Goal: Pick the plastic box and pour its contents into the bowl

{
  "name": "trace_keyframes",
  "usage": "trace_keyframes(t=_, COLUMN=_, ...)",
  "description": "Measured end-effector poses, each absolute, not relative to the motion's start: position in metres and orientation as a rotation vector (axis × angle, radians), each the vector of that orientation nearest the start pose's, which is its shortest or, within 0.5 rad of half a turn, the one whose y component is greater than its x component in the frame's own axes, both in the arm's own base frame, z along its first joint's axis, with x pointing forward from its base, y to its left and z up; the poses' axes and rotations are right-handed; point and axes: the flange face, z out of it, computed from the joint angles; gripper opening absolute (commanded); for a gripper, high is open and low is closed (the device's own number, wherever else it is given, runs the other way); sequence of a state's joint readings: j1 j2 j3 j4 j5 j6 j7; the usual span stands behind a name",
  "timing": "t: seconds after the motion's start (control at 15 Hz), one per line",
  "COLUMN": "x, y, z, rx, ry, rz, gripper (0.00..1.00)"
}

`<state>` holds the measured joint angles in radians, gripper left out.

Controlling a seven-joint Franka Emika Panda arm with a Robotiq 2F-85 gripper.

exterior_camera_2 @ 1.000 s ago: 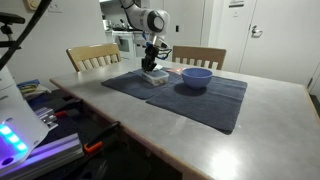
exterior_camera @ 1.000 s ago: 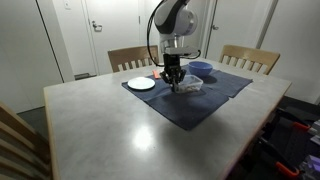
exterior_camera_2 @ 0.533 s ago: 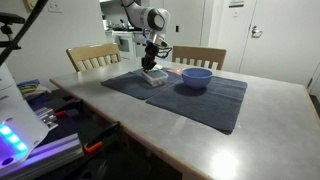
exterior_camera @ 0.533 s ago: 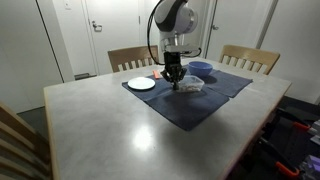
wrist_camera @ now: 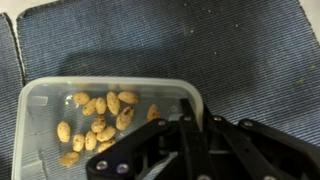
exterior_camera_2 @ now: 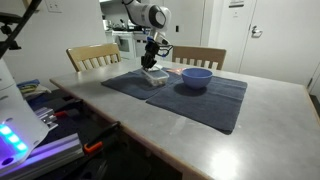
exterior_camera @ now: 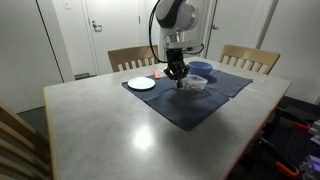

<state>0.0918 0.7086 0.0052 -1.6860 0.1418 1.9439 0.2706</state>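
Plastic box (wrist_camera: 42, 108), tan nuts (wrist_camera: 105, 112) inside, over dark blue mat (wrist_camera: 250, 50); resting or lifted, cannot tell. Bowl (exterior_camera_2: 195, 77) just beside it. Gripper (wrist_camera: 198, 122) clamped on box rim. White plate (exterior_camera: 141, 84) at mat corner.

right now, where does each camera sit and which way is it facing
Exterior view: off a corner of the table, facing the chairs; shows the arm and the claw at the plastic box.
Exterior view: low at the table edge, facing across the mat; arm, claw, plastic box, bowl.
Wrist view: looks down into the plastic box; claw shut on its wall.
Shared: all show claw and plastic box; both exterior views show the bowl.
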Motion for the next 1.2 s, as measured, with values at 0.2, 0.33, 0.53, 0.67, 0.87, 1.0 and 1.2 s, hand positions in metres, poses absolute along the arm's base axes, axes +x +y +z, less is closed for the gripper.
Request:
trace_keyframes(t=0.2, x=0.616, y=0.063, z=0.165, rx=-3.01, ry=0.379, rz=0.768, gripper=0.02)
trace_keyframes(t=0.33, x=0.615, y=0.057, z=0.174, rx=-3.025, ry=0.372, rz=0.798, gripper=0.02)
trace_keyframes(t=0.53, x=0.616, y=0.048, z=0.191, rx=-3.054, ry=0.362, rz=0.83, gripper=0.02)
trace_keyframes(t=0.67, x=0.617, y=0.043, z=0.202, rx=-3.074, ry=0.355, rz=0.845, gripper=0.02)
trace_keyframes(t=0.87, x=0.618, y=0.039, z=0.218, rx=-3.1, ry=0.341, rz=0.85, gripper=0.02)
trace_keyframes(t=1.0, x=0.619, y=0.036, z=0.228, rx=-3.119, ry=0.324, rz=0.848, gripper=0.02)
trace_keyframes(t=1.2, x=0.622, y=0.031, z=0.246, rx=-3.137, ry=0.266, rz=0.826, gripper=0.02)
